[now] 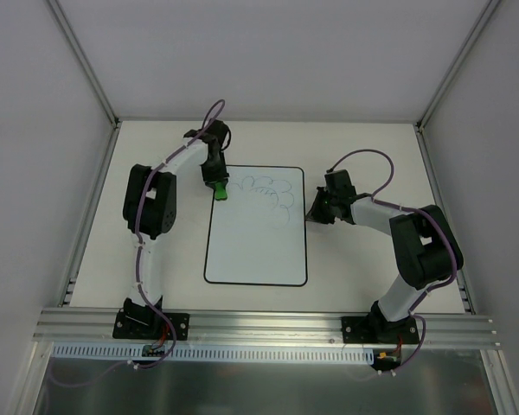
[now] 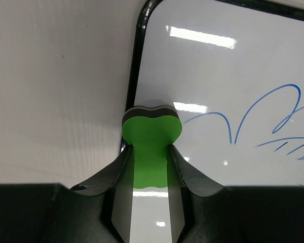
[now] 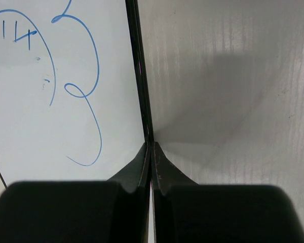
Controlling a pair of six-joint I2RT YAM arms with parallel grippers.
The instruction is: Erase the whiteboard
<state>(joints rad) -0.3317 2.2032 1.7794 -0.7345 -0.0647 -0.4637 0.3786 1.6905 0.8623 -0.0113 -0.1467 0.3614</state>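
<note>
The whiteboard (image 1: 255,246) lies flat in the middle of the table, with a blue flower doodle (image 1: 272,190) in its upper half. My left gripper (image 1: 218,185) is shut on a small green eraser (image 1: 221,192) at the board's top left corner. In the left wrist view the eraser (image 2: 151,134) sits between my fingers (image 2: 150,152), its felt end on the whiteboard (image 2: 218,66) just inside the black border. My right gripper (image 1: 312,212) is shut, its tips (image 3: 151,148) on the right border of the whiteboard (image 3: 66,131), next to blue strokes (image 3: 86,76).
The white table (image 1: 363,259) is walled by grey panels on three sides. An aluminium rail (image 1: 268,327) with both arm bases runs along the near edge. Purple cables loop over both arms.
</note>
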